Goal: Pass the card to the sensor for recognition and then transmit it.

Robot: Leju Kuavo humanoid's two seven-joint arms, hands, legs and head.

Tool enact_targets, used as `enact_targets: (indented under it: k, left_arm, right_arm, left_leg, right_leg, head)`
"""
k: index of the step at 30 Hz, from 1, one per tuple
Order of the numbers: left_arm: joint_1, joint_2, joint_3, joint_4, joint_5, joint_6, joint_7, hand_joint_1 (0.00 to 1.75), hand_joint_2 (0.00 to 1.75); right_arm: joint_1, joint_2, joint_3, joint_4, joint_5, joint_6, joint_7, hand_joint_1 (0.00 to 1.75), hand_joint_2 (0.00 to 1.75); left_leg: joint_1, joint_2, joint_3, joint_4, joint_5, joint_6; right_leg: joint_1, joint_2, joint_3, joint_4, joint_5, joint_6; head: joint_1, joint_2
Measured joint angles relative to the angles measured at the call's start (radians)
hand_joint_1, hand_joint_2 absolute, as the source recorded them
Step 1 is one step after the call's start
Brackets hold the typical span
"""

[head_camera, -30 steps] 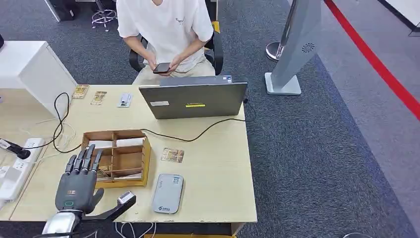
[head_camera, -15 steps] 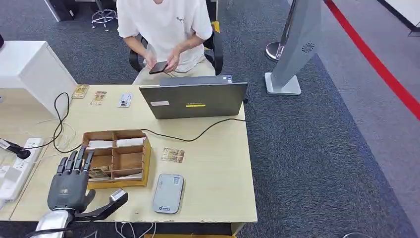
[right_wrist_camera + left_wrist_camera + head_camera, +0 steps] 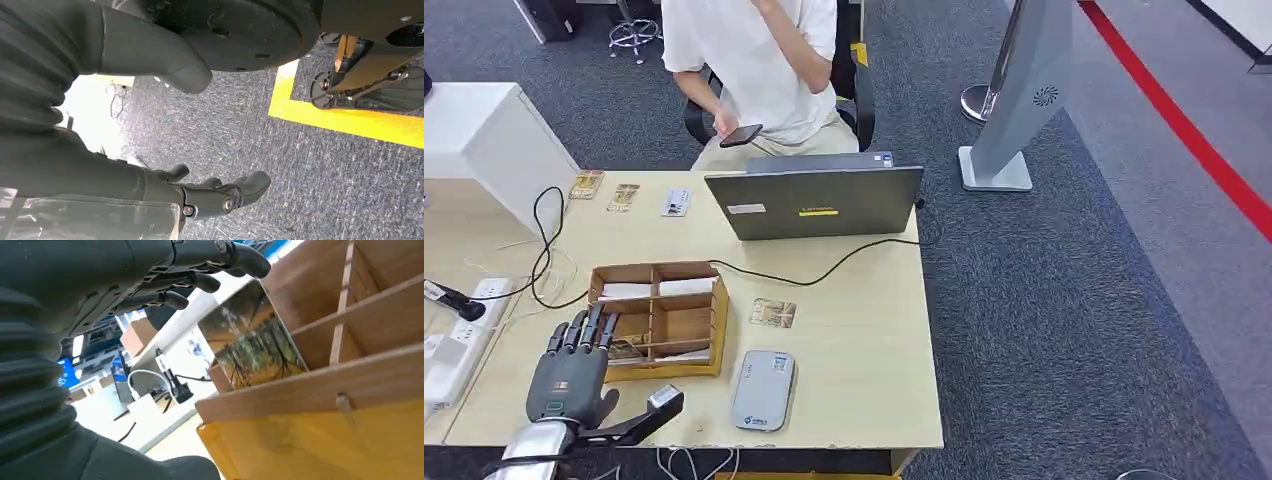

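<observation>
- From the head view, your left hand [image 3: 569, 375] hovers at the near left corner of the wooden box [image 3: 660, 319], fingers spread and holding nothing, thumb stuck out toward the card reader [image 3: 763, 389].
- The reader lies flat just right of the box, close to the near edge of the desk [image 3: 864, 330]. One card [image 3: 772, 313] lies flat on bare desk between the box and the laptop [image 3: 814, 202]; a black cable [image 3: 824, 268] runs across between the card and the laptop.
- More cards [image 3: 623, 196] sit along the far edge. A seated person [image 3: 759, 60] holds a phone [image 3: 740, 135] behind the laptop.
- From the left wrist view, your fingers [image 3: 200, 267] are apart above a picture card [image 3: 252, 347] leaning tilted in the box's [image 3: 350, 375] near compartment; they are not touching it.
- From the right wrist view, your right hand [image 3: 200, 192] hangs over grey carpet [image 3: 300, 170] beside a yellow floor line [image 3: 360, 122], fingers loosely extended, holding nothing.
</observation>
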Motion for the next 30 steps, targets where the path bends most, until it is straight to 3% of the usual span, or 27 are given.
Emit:
enact_targets:
  k: [8,30]
  left_arm:
    - [-0.030,0.015,0.000,0.015,0.008,-0.046,-0.005,0.00,1.75]
    - [-0.057,0.031,-0.039,0.013,-0.001,-0.061,0.001,0.00,1.75]
  right_arm:
    - [0.000,0.000,0.004,0.001,-0.002,0.003,0.000,0.00,1.75]
    - [0.000,0.001,0.006,0.005,-0.011,0.002,0.000,0.00,1.75]
  left_leg:
    - [0.000,0.000,0.000,0.000,0.000,0.000]
    - [0.000,0.000,0.000,0.000,0.000,0.000]
  right_leg:
    - [0.000,0.000,0.000,0.000,0.000,0.000]
    - [0.000,0.000,0.000,0.000,0.000,0.000]
  head:
    - [0.000,0.000]
    - [0.000,0.000]
